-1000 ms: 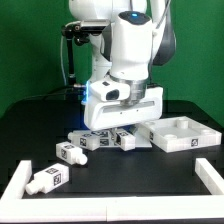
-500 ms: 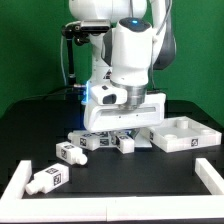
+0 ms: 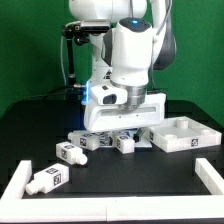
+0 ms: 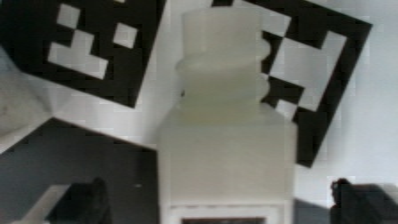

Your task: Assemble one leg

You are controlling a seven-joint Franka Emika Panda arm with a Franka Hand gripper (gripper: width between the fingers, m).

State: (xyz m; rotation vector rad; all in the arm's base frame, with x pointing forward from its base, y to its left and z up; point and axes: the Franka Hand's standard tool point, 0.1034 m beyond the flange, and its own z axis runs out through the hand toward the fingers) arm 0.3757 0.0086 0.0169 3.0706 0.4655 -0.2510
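In the exterior view several white legs with square tags lie on the black table: a cluster [image 3: 100, 140] under the arm, one [image 3: 70, 152] just in front of it, and one [image 3: 46, 178] at the front left. My gripper [image 3: 118, 124] hangs low over the cluster. In the wrist view one leg [image 4: 222, 120] lies lengthwise between my gripper [image 4: 219, 203]. Its narrower stub points away from the gripper. The dark fingertips [image 4: 71, 203] stand on either side with gaps to the leg. The gripper is open and holds nothing.
The large white tray-like part [image 3: 182, 134] lies at the exterior view's right, close to the cluster. White rails [image 3: 18, 184] border the table's front corners. In the wrist view, large black-and-white tags [image 4: 89, 45] show behind the leg.
The gripper has come down a little toward the cluster of legs over the last second. The leg between the fingers has come down a little too; the other legs and the tray-like part have not moved.
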